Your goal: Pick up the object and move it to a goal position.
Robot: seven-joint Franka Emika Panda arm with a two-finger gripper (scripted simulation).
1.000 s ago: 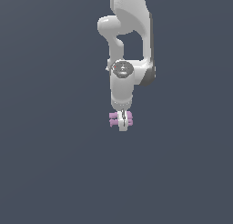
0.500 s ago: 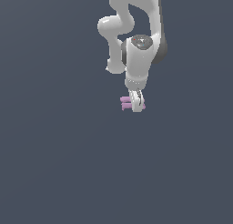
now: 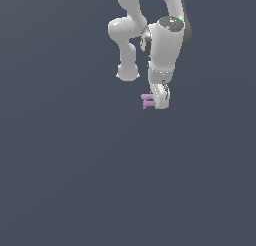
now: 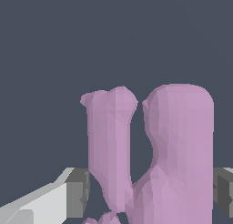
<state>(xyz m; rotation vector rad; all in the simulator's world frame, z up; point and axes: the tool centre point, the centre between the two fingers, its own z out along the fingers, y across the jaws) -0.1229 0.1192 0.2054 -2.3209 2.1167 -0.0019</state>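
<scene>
The object [image 3: 147, 101] is a small pale pink-lilac blocky piece with stubby prongs, held in my gripper [image 3: 160, 103] and sticking out toward the exterior view's left of the fingers. It hangs in the air under the white arm. In the wrist view the object [image 4: 154, 150] fills the middle as two thick prongs, pinched between a grey pad [image 4: 77, 191] on one side and another pad [image 4: 224, 189] on the other. The gripper [image 4: 150, 193] is shut on it.
A plain dark grey-blue surface [image 3: 75, 180] lies all around and below. The arm's white links [image 3: 165, 45] rise above the gripper. No other objects show.
The arm has swung toward the exterior view's right and risen, carrying the object with it. The wrist has turned, and the object still sticks out sideways from the fingers.
</scene>
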